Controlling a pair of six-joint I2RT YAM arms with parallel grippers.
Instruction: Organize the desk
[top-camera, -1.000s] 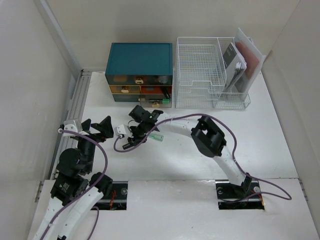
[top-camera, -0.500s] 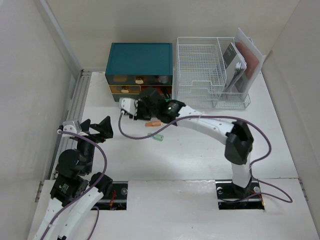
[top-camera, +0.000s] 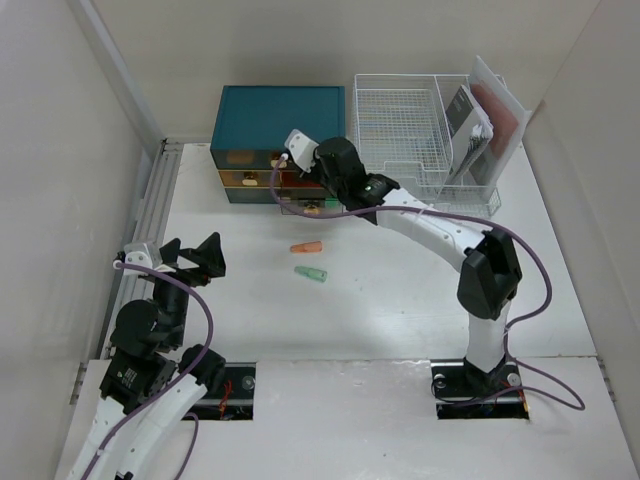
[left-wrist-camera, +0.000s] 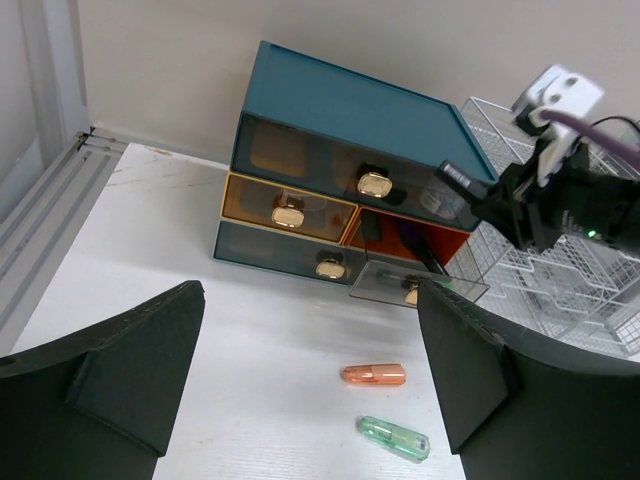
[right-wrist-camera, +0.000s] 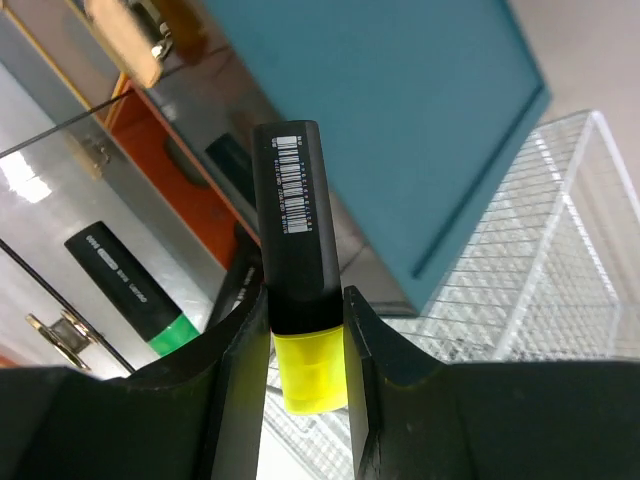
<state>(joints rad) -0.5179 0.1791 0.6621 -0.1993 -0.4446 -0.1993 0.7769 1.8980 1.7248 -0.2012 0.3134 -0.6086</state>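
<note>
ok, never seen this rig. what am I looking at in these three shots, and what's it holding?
Two robot arms are bolted at the near edge of a white desk. The overhead picture looks down from behind them. The other two come from cameras on each wrist, so the dark shapes at the bottom are that arm's own fingers. At the back stand a teal drawer box and a wire tray rack. An orange capsule-shaped item and a green one lie loose on the desk. The left hand is open and empty. The right hand is shut on a yellow highlighter with a black barrel, up by the drawers.
</note>
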